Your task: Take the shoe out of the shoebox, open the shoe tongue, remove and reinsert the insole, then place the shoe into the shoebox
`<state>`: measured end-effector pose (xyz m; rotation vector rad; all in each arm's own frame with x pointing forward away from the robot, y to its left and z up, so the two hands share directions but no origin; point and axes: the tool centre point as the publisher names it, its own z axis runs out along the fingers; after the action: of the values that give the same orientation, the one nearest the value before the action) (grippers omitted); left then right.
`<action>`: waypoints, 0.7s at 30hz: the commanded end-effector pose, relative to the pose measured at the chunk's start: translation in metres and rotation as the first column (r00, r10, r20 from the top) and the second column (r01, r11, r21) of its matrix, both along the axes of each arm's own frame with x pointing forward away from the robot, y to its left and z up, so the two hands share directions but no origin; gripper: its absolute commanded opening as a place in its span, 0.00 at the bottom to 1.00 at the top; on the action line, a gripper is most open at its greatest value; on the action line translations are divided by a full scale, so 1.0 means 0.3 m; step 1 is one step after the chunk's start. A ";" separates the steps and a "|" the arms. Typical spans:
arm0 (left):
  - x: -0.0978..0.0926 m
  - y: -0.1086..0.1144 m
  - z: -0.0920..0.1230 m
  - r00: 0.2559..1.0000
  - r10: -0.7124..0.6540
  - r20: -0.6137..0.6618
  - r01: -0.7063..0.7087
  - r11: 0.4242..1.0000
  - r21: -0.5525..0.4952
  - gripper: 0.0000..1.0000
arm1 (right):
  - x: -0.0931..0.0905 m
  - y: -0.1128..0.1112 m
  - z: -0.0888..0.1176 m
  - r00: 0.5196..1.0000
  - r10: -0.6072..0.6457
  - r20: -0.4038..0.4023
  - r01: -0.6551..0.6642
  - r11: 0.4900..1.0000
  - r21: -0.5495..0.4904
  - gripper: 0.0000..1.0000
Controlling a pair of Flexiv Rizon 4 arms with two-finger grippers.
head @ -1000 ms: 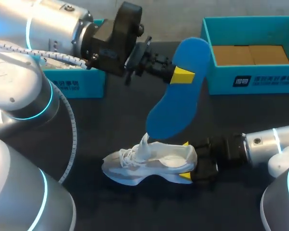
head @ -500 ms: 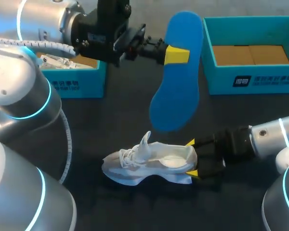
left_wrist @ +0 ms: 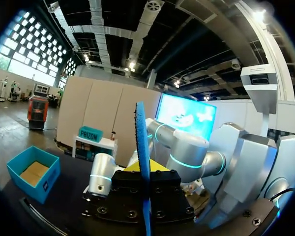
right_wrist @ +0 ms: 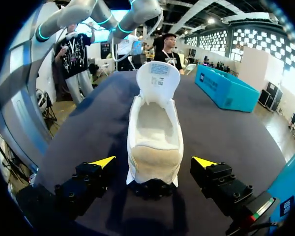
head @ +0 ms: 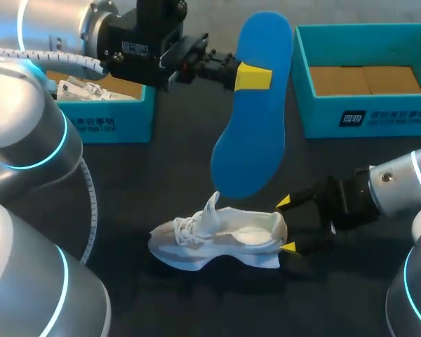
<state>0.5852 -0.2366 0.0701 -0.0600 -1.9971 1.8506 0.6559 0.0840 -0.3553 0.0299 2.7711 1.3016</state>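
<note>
So, shoe: the white shoe (head: 214, 242) (right_wrist: 155, 142) was set flat on its sole on the dark table (head: 161, 182). Its toe was pointed to the left side and its heel to the right.
Tongue: the shoe tongue (head: 210, 210) (right_wrist: 158, 81) was stood straight up, so the inside of the shoe was left wide open.
Insole: the blue insole (head: 251, 105) (left_wrist: 143, 162) was held up in the air above the shoe and was tilted. Its low end was hung just over the tongue, outside the shoe. Whether the two touched could not be told.
Left gripper: the left gripper (head: 256, 76) (left_wrist: 145, 172) was pinched tight on the insole near its high end. In the left wrist view the insole was seen edge-on, squeezed between the fingers.
Right gripper: the right gripper (head: 286, 225) (right_wrist: 154, 162) was kept low at the heel. Its fingers were spread apart, one on each side of the heel. A small gap was seen on each side, so nothing was gripped.
Boxes: a teal box (head: 368, 116) with a brown floor was placed at the far right of the table. Another teal box (head: 109, 123) was placed at the far left, with white things inside.
</note>
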 end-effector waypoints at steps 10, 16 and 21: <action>-0.054 0.024 0.066 0.992 0.080 -0.095 -0.086 0.994 -0.065 0.00 | -0.008 0.008 0.038 1.000 -0.004 -0.022 -0.001 0.981 -0.193 1.00; -0.053 0.041 0.109 0.988 0.068 -0.138 -0.070 0.998 -0.007 0.00 | -0.012 0.010 0.046 1.000 -0.003 -0.024 -0.003 0.972 -0.235 1.00; -0.032 0.063 0.122 0.983 0.039 -0.177 -0.036 0.999 0.018 0.00 | -0.015 0.012 0.048 1.000 0.000 -0.029 -0.007 0.964 -0.267 1.00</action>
<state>0.5678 -0.2229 0.1015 0.1565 -1.8780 1.8333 0.6510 0.0846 -0.3433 0.0211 2.8966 1.0580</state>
